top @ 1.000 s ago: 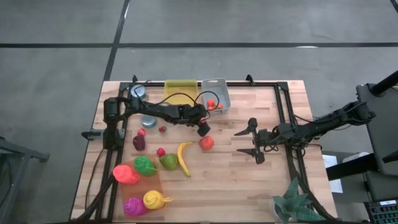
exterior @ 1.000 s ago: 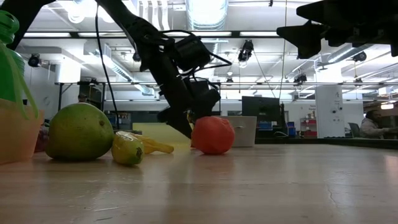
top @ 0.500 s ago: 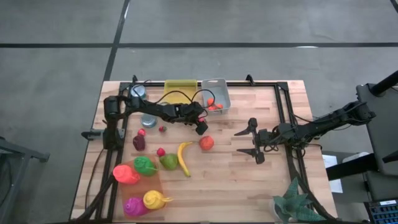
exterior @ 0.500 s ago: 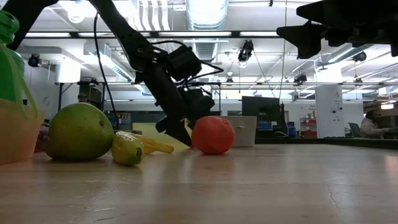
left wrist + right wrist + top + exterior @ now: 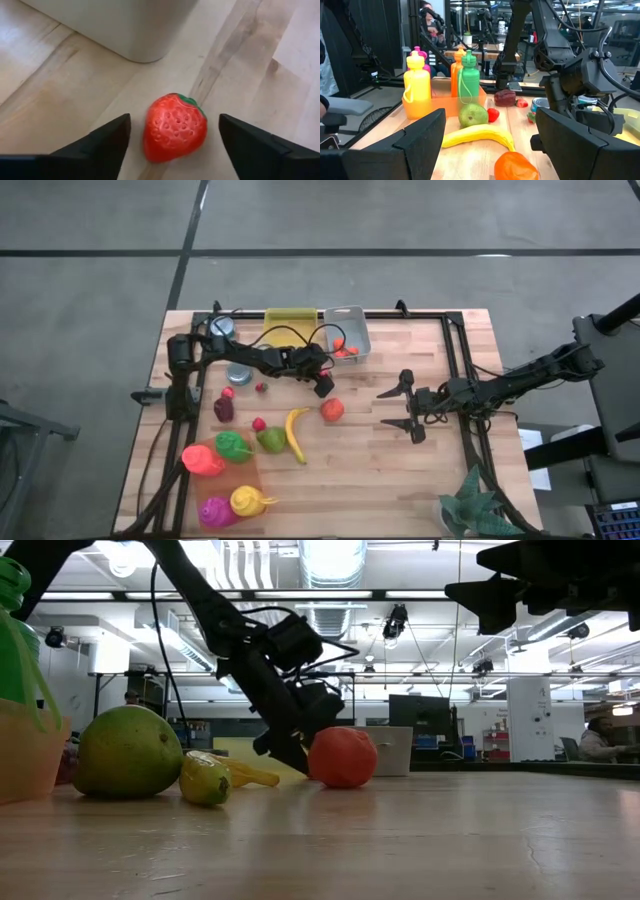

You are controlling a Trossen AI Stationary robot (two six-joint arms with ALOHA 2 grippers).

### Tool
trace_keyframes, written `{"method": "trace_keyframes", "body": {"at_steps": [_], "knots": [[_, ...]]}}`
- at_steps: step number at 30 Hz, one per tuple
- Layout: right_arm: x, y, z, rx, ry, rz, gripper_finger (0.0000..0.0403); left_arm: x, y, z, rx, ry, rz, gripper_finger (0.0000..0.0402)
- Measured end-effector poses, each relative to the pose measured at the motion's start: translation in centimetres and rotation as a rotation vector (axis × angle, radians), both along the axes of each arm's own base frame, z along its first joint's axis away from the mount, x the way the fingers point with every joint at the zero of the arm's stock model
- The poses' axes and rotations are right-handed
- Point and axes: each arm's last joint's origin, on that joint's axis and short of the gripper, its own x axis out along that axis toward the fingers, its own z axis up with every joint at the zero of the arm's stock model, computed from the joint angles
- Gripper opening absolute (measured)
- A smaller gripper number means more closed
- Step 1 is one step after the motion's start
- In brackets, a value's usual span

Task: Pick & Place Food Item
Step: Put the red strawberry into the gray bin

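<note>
A red strawberry [image 5: 332,410] lies on the wooden table, near the grey bin [image 5: 345,325]. In the left wrist view the strawberry [image 5: 175,127] shows between my open fingers, level with their tips, untouched. My left gripper [image 5: 322,385] is right at it, open; in the low view the left gripper [image 5: 285,752] hangs slanted at the strawberry [image 5: 343,757]. My right gripper [image 5: 392,408] waits open, raised, to the right of the strawberry.
A banana [image 5: 295,432], a green pear [image 5: 270,440] and several coloured bottles [image 5: 225,475] lie toward the near-left. The grey bin holds orange pieces [image 5: 345,350]; a yellow bin [image 5: 290,320] stands beside it. Small red fruits [image 5: 228,392] and a can [image 5: 238,375] sit on the left.
My left gripper has come down a little toward the strawberry, staying open. The strawberry has kept its place.
</note>
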Motion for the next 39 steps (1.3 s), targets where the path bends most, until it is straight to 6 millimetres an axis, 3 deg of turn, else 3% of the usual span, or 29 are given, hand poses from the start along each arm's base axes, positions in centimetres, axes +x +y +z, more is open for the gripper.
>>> {"method": "trace_keyframes", "body": {"at_steps": [9, 13, 22, 39], "knots": [[0.00, 0.00, 0.00, 0.000, 0.000, 0.000, 0.0306, 0.06, 0.17, -0.41, 0.002, 0.003, 0.008, 0.0199], [0.00, 0.00, 0.00, 0.000, 0.000, 0.000, 0.0306, 0.11, 0.15, -0.43, -0.004, -0.003, 0.005, 0.0173], [0.00, 0.00, 0.00, 0.000, 0.000, 0.000, 0.0306, 0.10, 0.12, -0.50, -0.009, 0.000, 0.001, 0.0196], [0.00, 0.00, 0.00, 0.000, 0.000, 0.000, 0.0306, -0.02, 0.03, 0.22, -0.018, 0.001, -0.002, 0.0191]]}}
